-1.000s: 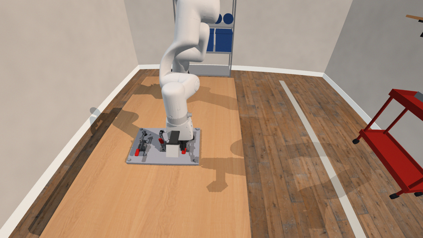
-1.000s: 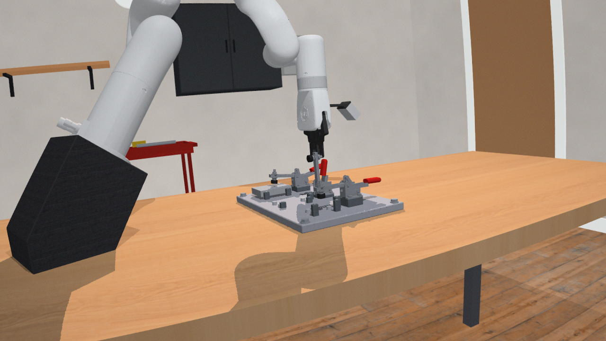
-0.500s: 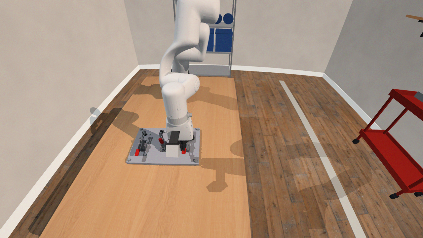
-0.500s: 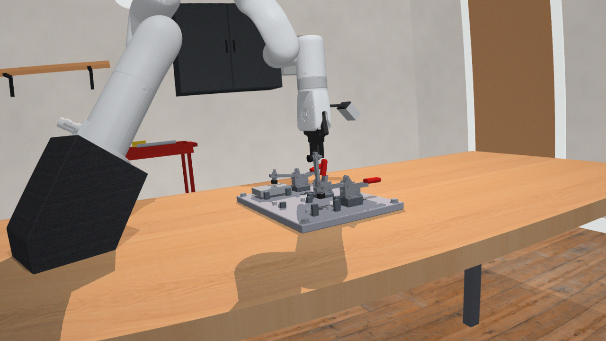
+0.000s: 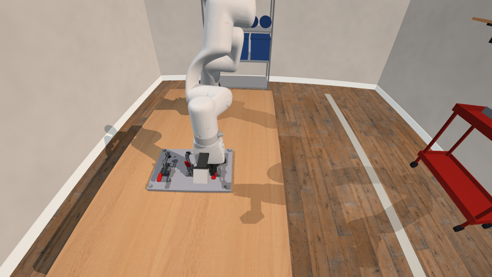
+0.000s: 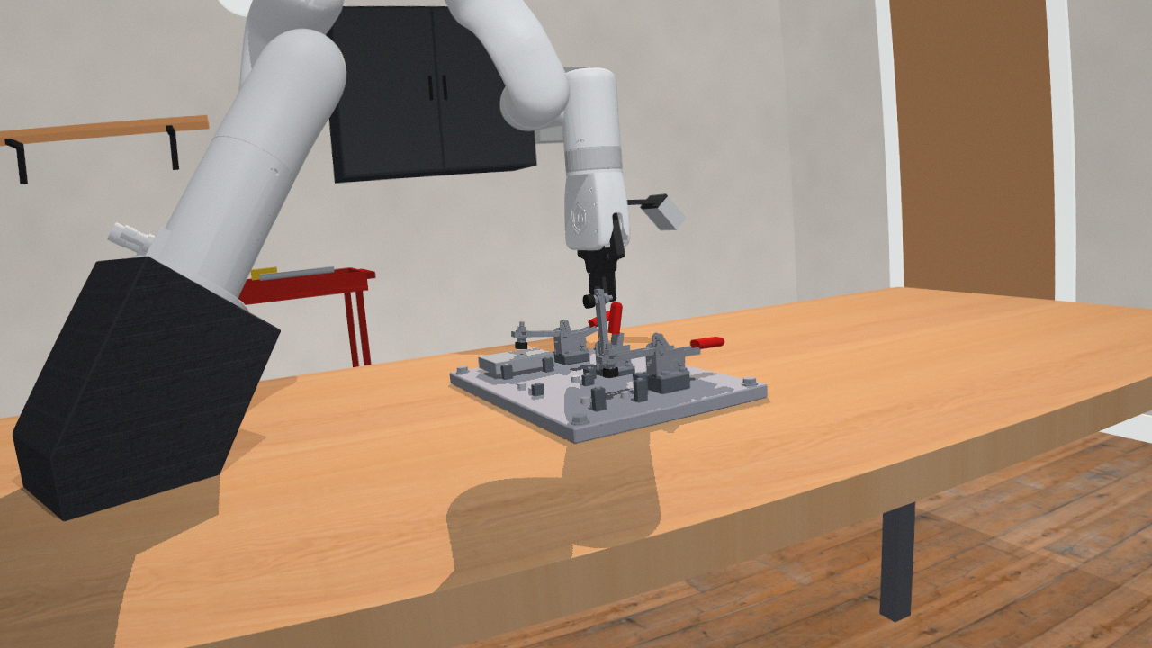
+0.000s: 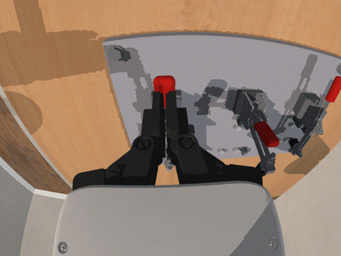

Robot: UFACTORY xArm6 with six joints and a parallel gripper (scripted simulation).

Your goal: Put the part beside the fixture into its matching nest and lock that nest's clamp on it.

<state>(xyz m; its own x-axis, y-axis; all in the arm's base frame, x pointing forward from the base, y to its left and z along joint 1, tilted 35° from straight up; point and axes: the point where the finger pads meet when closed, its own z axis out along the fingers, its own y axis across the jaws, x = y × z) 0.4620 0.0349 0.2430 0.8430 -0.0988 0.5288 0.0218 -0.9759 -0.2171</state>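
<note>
The tool (image 5: 213, 172) (image 6: 602, 300) (image 7: 165, 106), fully closed and empty, could slip off the red handle (image 5: 213, 177) (image 6: 596, 322) (image 7: 164, 82) if pressing off-centre — leaving the part (image 6: 515, 364) unlocked.

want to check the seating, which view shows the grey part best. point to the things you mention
Exterior: the grey part (image 6: 519, 363) shows its top and near side there. In the top view the arm (image 5: 206, 118) (image 6: 591, 121) hides it; in the wrist view the gripper (image 5: 213, 173) (image 6: 601, 301) (image 7: 165, 106) does.

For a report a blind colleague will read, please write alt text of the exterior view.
A white robot arm points its shut black pincer down over a grey fixture plate on a wooden table. The plate carries three red-handled clamps; a grey block lies under the far clamp's bar.
</note>
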